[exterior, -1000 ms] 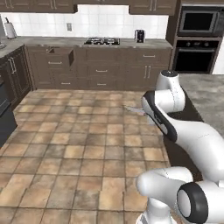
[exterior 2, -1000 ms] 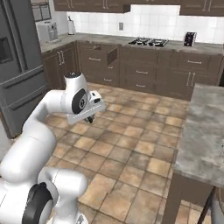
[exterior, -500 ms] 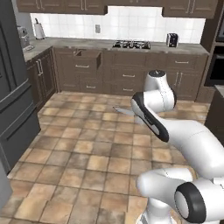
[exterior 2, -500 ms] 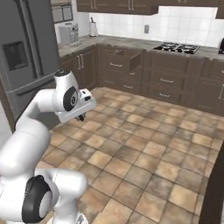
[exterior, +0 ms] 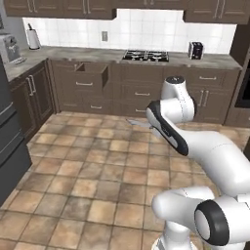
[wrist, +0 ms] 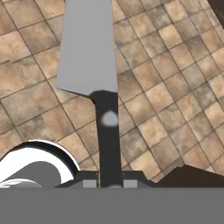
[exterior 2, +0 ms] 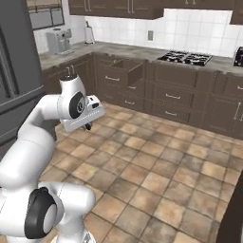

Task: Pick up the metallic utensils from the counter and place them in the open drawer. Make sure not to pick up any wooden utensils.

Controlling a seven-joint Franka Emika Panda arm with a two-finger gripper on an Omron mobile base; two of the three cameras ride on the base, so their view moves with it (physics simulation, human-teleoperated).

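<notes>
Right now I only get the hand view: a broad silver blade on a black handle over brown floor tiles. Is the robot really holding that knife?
Observer: Yes. The end effector is shut on the black handle of the broad-bladed silver knife.
Operator: Where could it go?
Observer: In the left base view, a dark brown wooden drawer stands pulled out under the far grey counter.
Operator: What sits near that drawer?
Observer: A black gas cooktop is set into the counter to the drawer's right.
Operator: Anything else up there?
Observer: A small black toaster stands further right.
</notes>
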